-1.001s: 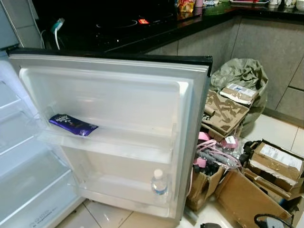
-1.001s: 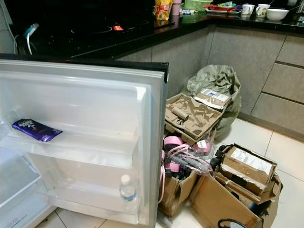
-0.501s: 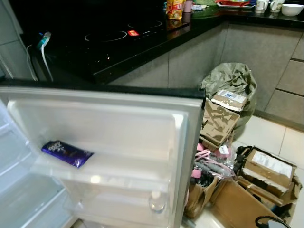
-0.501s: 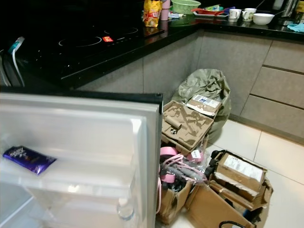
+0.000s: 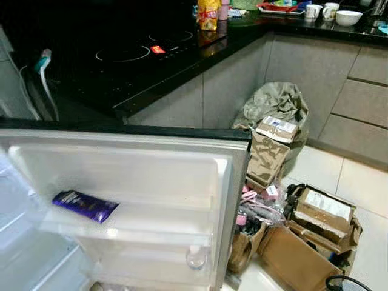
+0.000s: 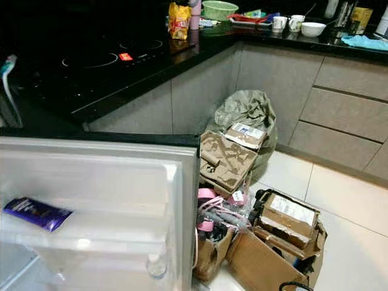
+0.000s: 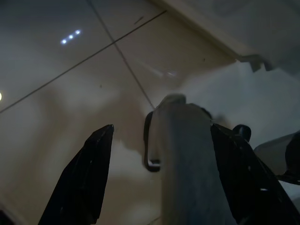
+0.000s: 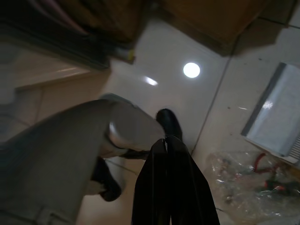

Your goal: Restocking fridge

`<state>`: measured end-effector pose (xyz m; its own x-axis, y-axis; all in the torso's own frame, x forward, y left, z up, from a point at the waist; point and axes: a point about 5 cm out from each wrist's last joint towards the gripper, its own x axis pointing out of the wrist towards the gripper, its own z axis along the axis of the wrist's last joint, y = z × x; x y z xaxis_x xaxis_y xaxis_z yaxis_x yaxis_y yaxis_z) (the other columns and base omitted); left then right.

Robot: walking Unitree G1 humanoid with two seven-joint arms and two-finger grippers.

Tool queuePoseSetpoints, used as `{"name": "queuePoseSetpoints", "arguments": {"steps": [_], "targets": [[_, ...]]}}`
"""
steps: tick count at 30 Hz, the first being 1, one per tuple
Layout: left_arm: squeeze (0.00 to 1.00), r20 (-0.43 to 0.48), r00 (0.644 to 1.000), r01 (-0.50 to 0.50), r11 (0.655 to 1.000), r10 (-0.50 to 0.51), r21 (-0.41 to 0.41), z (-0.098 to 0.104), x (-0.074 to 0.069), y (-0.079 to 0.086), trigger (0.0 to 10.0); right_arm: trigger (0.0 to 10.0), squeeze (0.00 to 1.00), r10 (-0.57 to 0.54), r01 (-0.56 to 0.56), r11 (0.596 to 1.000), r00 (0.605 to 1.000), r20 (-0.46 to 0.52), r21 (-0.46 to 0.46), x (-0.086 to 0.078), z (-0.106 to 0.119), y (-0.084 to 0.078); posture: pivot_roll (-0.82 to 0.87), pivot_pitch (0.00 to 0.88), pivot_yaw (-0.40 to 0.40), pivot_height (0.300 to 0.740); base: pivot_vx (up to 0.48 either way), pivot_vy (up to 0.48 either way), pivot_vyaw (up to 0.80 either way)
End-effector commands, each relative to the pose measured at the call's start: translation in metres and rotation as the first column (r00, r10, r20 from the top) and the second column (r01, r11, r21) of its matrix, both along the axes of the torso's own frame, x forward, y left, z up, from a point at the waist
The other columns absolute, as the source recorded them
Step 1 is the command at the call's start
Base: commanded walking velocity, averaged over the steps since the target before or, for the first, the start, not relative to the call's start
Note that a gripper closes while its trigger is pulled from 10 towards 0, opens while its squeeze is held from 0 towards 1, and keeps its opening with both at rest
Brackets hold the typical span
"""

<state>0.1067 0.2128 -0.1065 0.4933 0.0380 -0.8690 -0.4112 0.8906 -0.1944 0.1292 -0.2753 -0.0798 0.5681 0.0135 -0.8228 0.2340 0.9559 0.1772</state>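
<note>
Down low, both arms hung by the robot's legs, aimed at the floor. The left hand point(image 7: 154, 187) had its two black fingers spread wide apart with nothing between them; a grey leg and pale floor tiles point(image 7: 70, 93) lay beyond it. The right hand point(image 8: 171, 187) had its fingers pressed flat together and it held nothing. Past it were shiny tiles and some clear plastic wrap point(image 8: 243, 178).

Nearest in the head views stood the open fridge door point(image 5: 139, 176), right in front and low, from about 6 to 9 o'clock. A water bottle point(image 5: 195, 257) stood upright in the bottom door shelf at about 6 o'clock. One shelf up, at about 8 o'clock, a purple snack packet point(image 5: 83, 205) lay flat, with its long side running along the shelf.

At about 4 o'clock, on the floor, sat open cardboard boxes point(image 5: 315, 212) full of pink things and cables. Behind them leaned a green sack point(image 5: 276, 103).

Farther off, from 11 to 1 o'clock, ran the black countertop point(image 5: 157, 66) with a cooktop point(image 5: 133, 51). A yellow packet point(image 5: 208, 14) stood on it at 12 o'clock, likely the next thing to fetch. It was up and well away from both hands. I think neither arm was clearly nearer, so the robot would have to walk round the door first and lift an arm.
</note>
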Motion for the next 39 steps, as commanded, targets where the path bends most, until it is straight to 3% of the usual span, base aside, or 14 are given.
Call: {"name": "queuePoseSetpoints", "arguments": {"steps": [1,17,27,31,39], "targets": [[0.0,-0.016,1.0,0.014,1.0,-0.014,0.002,-0.0012,-0.0021,-0.0022,10.0,10.0,0.0,-0.014,0.014,1.0,1.0,0.022,0.014,0.0026,0.0022,-0.0023,-0.13,0.0,0.007,0.683,0.0,0.0,0.0],[0.0,-0.03,0.999,0.037,0.999,-0.037,0.012,-0.0018,-0.0043,-0.0023,10.0,10.0,0.0,-0.004,0.003,0.999,1.0,0.025,0.035,0.0032,0.002,-0.0002,-0.13,0.0,0.007,0.74,0.0,0.0,0.0],[0.0,-0.041,0.995,0.093,0.995,-0.091,0.037,-0.0022,-0.0056,-0.0028,10.0,10.0,0.0,-0.002,0.001,1.0,1.0,0.031,0.027,0.0047,0.0027,-0.0005,-0.14,0.0,0.008,0.74,0.0,0.0,0.0],[0.0,-0.046,0.986,0.161,0.984,-0.158,0.07,-0.0019,-0.0051,-0.0027,10.0,10.0,0.0,0.003,-0.004,1.0,0.999,0.033,0.019,0.0065,0.0031,-0.0003,-0.14,0.0,0.008,0.74,0.0,0.0,0.0],[0.0,-0.058,0.984,0.173,0.98,-0.168,0.099,-0.0022,-0.0063,-0.0023,10.0,10.0,0.0,-0.017,0.017,1.0,1.0,0.019,-0.008,0.0063,0.0018,0.0002,-0.14,0.0,0.008,0.74,0.0,0.0,0.0]]}}
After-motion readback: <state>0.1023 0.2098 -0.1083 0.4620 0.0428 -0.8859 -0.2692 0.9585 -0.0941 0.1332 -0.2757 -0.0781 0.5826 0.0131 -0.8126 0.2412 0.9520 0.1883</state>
